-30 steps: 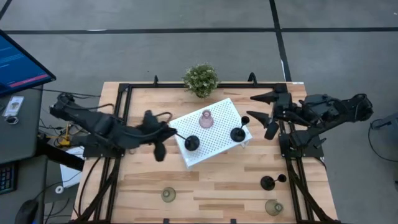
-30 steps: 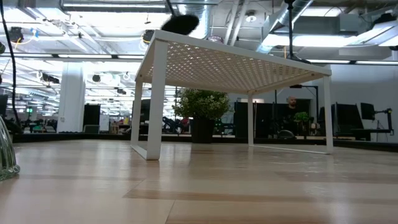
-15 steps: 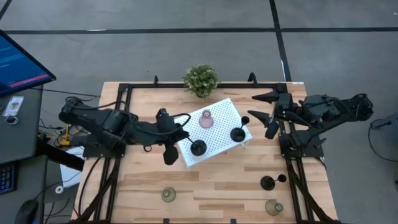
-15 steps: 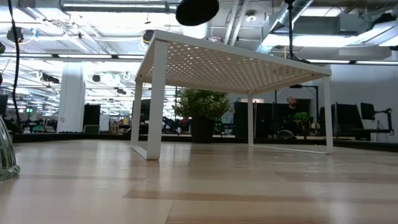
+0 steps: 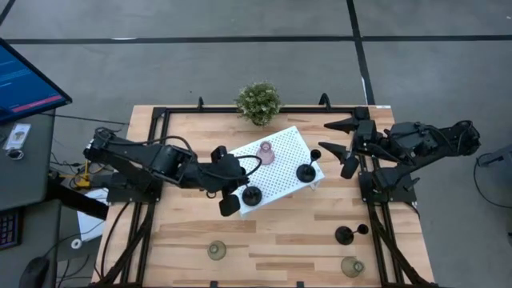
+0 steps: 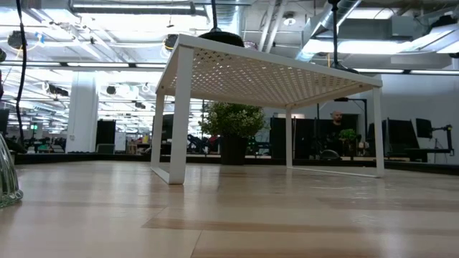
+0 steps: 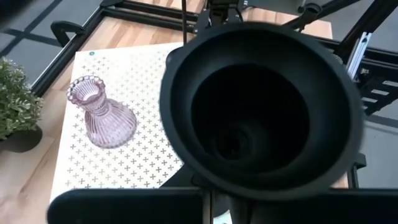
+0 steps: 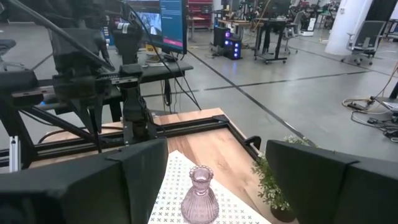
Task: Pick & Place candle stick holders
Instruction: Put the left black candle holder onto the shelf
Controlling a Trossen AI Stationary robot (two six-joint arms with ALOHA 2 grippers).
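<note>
My left gripper [image 5: 242,190] reaches over the near left corner of the white perforated tray [image 5: 284,144], shut on a black candle stick holder [image 5: 253,194] whose round candle cup fills the left wrist view [image 7: 261,106]. A pink holder [image 5: 266,152] and a second black holder [image 5: 306,170] stand on the tray. A third black holder [image 5: 346,234] and two olive-green holders [image 5: 217,250] [image 5: 352,266] stand on the table near its front edge. My right gripper [image 5: 326,138] is open and empty, hovering by the tray's right end. My left gripper comes slanting down from the table's left, its fingers [image 7: 124,205] closed to a thin gap just behind the black holder. The candle cup hides the stem, so I cannot see where it is pinched. The holder's base [image 6: 219,34] lies flat on the tray's top, near its edge.
A green potted plant [image 5: 258,102] stands at the table's far edge behind the tray. Black frame rails [image 5: 160,152] run along the table's left and right sides. Bare wood lies between the tray and the holders at the front.
My left gripper has moved toward the table's right and near edge, over the tray, carrying the black holder. The holder hung above the tray with its base tipped up. It has come down and its base now lies flat on the tray's top.
</note>
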